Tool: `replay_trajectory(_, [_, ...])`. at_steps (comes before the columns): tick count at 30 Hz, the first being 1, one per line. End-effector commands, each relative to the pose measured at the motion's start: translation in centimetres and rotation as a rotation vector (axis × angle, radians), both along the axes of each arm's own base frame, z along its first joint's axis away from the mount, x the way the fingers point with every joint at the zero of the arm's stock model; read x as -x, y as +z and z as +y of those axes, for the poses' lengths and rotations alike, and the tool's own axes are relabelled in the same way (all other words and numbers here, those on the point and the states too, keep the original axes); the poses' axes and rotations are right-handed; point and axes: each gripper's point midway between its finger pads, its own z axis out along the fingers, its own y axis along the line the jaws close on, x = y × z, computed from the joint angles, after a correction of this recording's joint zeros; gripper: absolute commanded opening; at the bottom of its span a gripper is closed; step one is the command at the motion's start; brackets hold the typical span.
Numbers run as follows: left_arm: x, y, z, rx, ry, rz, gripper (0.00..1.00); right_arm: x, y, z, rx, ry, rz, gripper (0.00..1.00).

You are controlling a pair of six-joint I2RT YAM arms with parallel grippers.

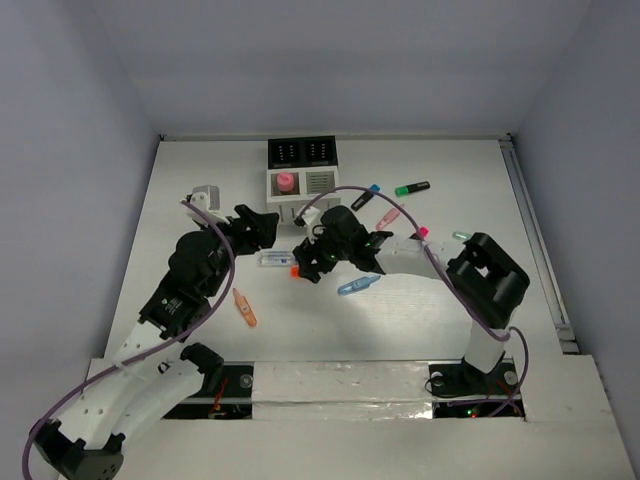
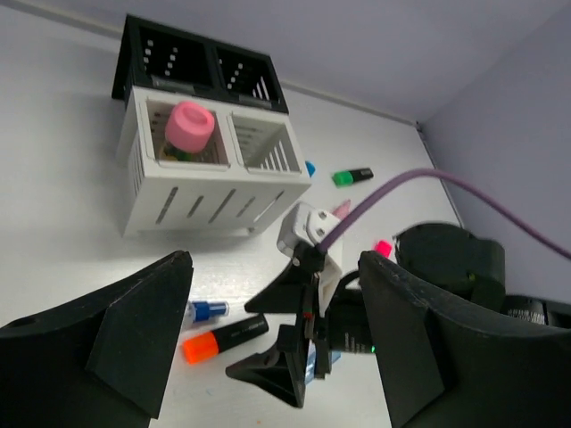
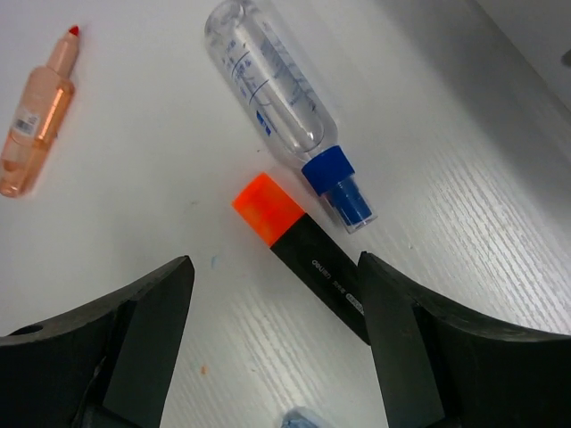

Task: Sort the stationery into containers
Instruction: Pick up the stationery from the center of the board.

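Observation:
The containers [image 1: 301, 168] stand at the back centre: two white slotted cups in front, two black behind. The left white cup holds a pink-capped item [image 2: 190, 127]. An orange-capped black highlighter [image 3: 303, 245] lies flat beside a clear pen with a blue cap [image 3: 277, 80]. My right gripper [image 3: 275, 267] is open just above the highlighter, whose black body runs toward the right finger. In the top view the right gripper [image 1: 308, 264] sits over the highlighter [image 1: 296, 271]. My left gripper [image 1: 268, 226] is open and empty, in front of the cups.
An orange pen [image 1: 244, 307] lies front left and a blue pen [image 1: 358, 285] just right of my right gripper. A pink pen [image 1: 388, 218], a blue-capped highlighter [image 1: 366, 195], a green-capped one [image 1: 412, 188] and a pink-capped one [image 1: 420, 232] lie right of the cups.

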Motion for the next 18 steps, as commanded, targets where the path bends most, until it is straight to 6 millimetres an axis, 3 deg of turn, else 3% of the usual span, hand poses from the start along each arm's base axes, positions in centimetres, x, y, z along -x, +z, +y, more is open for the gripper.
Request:
replay_trajectory(1, [0.9,-2.0,-0.8,0.002,-0.062,0.046,0.72,-2.0,1.4,1.6,0.019,0.061,-0.111,0.81])
replay_trajectory(4, [1.1,-2.3,-0.8,0.005,-0.069,0.048,0.72,-2.7,-0.1,1.8,0.082,0.073,-0.101,0.82])
replay_trajectory(5, [1.2,-2.3,-0.8,0.007,-0.070,0.048,0.71,-3.0,-1.5,1.9,0.107,0.077,-0.095,0.82])
replay_trajectory(9, [1.5,-2.5,-0.9,0.014,-0.082,0.053,0.71,-4.4,-3.2,2.8,0.131,0.066,-0.109,0.82])
replay_trajectory(12, [1.6,-2.9,-1.0,0.011,-0.086,0.065,0.71,-5.7,-3.3,3.5,0.119,0.045,-0.152,0.82])
replay_trajectory(18, [1.8,-3.7,-0.6,0.020,-0.072,0.079,0.70,-6.0,-3.8,4.3,0.098,0.070,-0.173,0.76])
